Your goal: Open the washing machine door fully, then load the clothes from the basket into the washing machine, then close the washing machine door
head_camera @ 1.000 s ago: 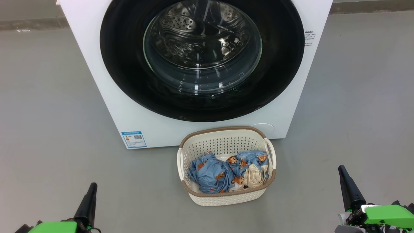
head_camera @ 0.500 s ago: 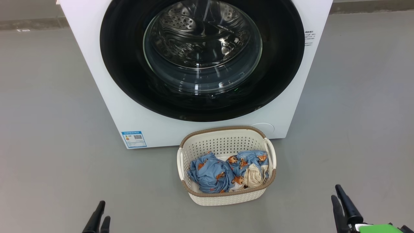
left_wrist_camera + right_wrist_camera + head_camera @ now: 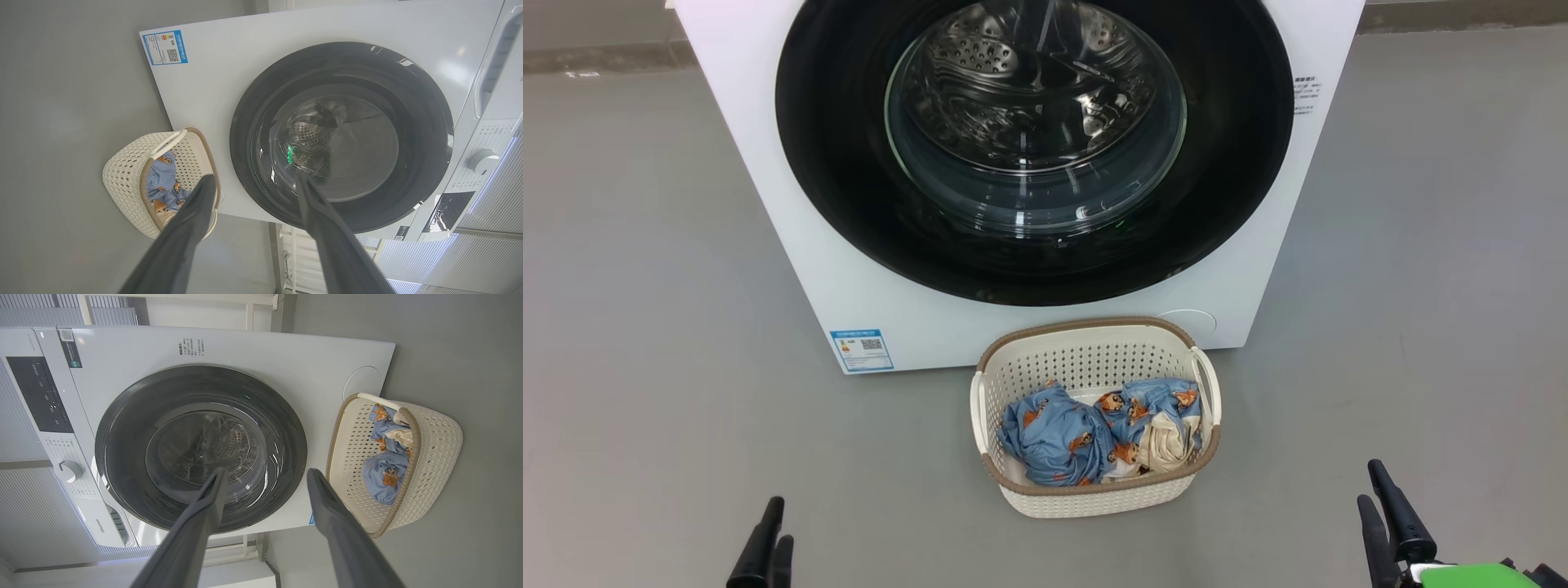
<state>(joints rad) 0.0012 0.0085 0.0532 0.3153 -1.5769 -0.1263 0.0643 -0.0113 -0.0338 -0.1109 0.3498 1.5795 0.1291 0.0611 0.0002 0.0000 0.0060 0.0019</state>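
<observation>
**A:** What's the biggest thing there?

**B:** The washing machine, a white box on the grey floor. It has a blue sticker low on its front.

**A:** And its door?

**B:** The door lies closed, flat against the front. The steel drum shows through its glass.

**A:** Where's the basket?

**B:** The basket stands on the floor right in front of the machine, below the door. It may touch the front panel, but I can't tell from here.

**A:** The clothes?

**B:** The clothes are all inside it. The blue printed pieces are bunched together, with a cream piece at the right end.

**A:** And the grippers?

**B:** The left gripper sits low at the left and the right gripper low at the right. Both are well apart from the basket. Each has its fingers spread wide, with nothing between them.
</observation>
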